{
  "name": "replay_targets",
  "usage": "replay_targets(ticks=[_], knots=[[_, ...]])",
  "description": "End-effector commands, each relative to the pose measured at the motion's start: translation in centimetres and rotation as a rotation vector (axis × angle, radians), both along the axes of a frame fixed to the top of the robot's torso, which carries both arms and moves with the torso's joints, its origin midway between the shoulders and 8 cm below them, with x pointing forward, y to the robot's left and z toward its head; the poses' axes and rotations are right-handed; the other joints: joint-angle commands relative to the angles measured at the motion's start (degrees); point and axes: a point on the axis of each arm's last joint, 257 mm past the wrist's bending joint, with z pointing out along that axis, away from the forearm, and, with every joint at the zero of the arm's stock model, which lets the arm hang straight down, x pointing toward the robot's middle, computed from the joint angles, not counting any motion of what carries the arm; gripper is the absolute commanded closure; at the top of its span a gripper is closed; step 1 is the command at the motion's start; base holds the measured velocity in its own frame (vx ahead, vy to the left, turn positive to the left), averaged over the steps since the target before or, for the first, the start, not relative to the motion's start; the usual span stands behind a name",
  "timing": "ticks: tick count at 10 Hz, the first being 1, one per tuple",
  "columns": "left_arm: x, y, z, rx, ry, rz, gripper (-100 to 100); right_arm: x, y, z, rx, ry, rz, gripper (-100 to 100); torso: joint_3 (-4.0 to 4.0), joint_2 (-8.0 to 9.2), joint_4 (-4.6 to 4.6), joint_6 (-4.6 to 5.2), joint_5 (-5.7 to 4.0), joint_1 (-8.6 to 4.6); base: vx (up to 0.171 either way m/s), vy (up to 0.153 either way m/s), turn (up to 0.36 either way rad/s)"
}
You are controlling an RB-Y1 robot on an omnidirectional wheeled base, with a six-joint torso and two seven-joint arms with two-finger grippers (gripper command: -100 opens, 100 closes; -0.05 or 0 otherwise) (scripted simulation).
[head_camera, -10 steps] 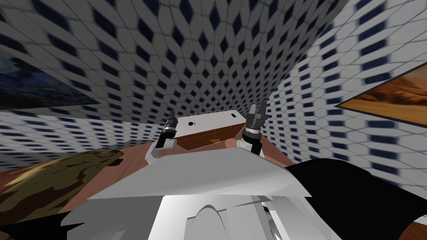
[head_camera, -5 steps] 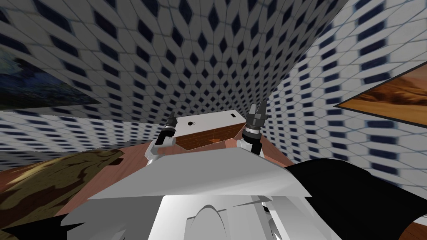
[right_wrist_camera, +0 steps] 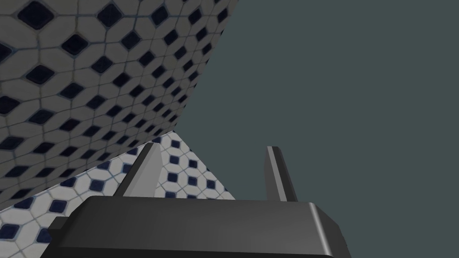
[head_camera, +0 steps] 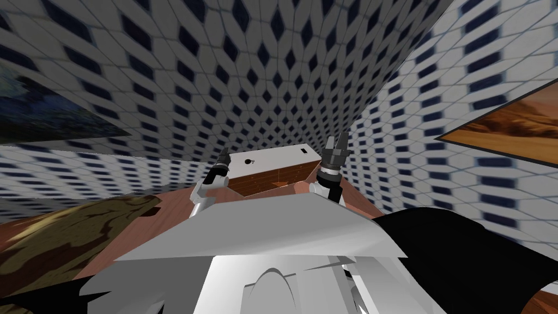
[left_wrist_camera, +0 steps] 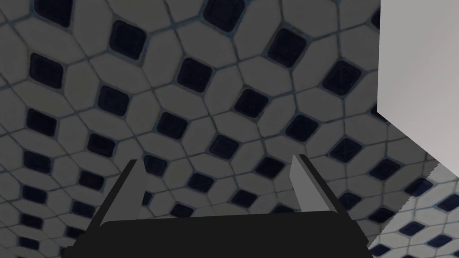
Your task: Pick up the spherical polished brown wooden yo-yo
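A small dark round yo-yo (head_camera: 249, 162) lies on the white top of a cabinet (head_camera: 278, 156) with a brown wooden front, near the top's left end. My left gripper (head_camera: 224, 152) hangs just left of that end, a short way from the yo-yo, with its fingers open and nothing between them (left_wrist_camera: 217, 160). A white flat surface (left_wrist_camera: 417, 71) lies off to one side of those fingers. At the cabinet's right end my right gripper (head_camera: 340, 138) is raised, also open and empty (right_wrist_camera: 214, 147).
A small dark slot-like mark (head_camera: 303, 150) sits on the cabinet top near its right end. Tiled walls close in behind and to the right of the cabinet. A patterned rug (head_camera: 71, 234) covers the reddish wooden floor (head_camera: 174, 199) to the left.
My left forearm has swung slightly left and up beside the cabinet's left end. The right arm and the yo-yo stay as they were.
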Motion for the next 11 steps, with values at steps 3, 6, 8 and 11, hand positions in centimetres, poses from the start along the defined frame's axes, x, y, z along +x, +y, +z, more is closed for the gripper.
replay_targets(ticks=[3, 6, 8, 11], knots=[[0.6, 1.8, -2.6, -0.023, 0.093, 0.045, -100, 0.0, 0.0, 0.0, 0.000, 0.000, 0.000, 0, -0.01, -0.02, 0.00, 0.00, 0.00, -0.03, 0.003, -0.021, -0.010], [1.3, 3.8, -5.4, -0.053, 0.190, 0.094, -100, 0.0, 0.0, 0.0, 0.000, 0.000, 0.000, 0, -0.02, -0.03, -0.01, -0.01, 0.00, 0.01, 0.009, -0.016, -0.021], [1.5, 4.7, -6.7, -0.069, 0.236, 0.117, -100, 0.0, 0.0, 0.0, 0.000, 0.000, 0.000, 0, -0.02, -0.04, -0.01, -0.01, 0.00, 0.02, 0.011, -0.014, -0.024], [1.5, 5.5, -8.7, -0.090, 0.307, 0.144, -100, 0.0, 0.0, 0.0, 0.000, 0.000, 0.000, 0, -0.05, -0.08, -0.02, 0.00, 0.01, 0.03, 0.019, -0.009, -0.028]])
